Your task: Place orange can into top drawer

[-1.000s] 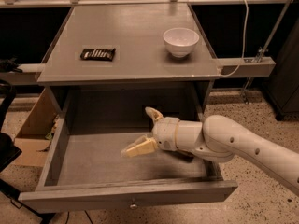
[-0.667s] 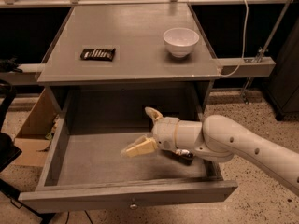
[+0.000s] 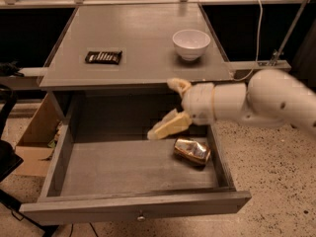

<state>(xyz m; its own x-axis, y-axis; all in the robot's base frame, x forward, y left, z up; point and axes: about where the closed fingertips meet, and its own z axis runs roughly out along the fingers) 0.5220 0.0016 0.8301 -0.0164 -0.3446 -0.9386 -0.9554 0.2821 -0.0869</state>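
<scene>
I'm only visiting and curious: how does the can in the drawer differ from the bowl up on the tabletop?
The orange can lies on its side inside the open top drawer; the white bowl stands upright on the table. The can is mottled and shiny, the bowl plain white. The gripper hangs open over the drawer, near the can. Both are small and neither is held.

**Hidden, cropped, blurred**

The gripper [image 3: 173, 106] hangs mid-frame above the top drawer [image 3: 98, 211]. Its arm [image 3: 276, 102] is blurred and cut off at the right edge, and it covers the drawer's rear right corner. The orange can [image 3: 192, 151] is blurred and its print unreadable. The candy bar's [image 3: 103, 57] lettering is too small to read. At left, the drawer's side wall partly hides a cardboard box [image 3: 37, 132].
</scene>
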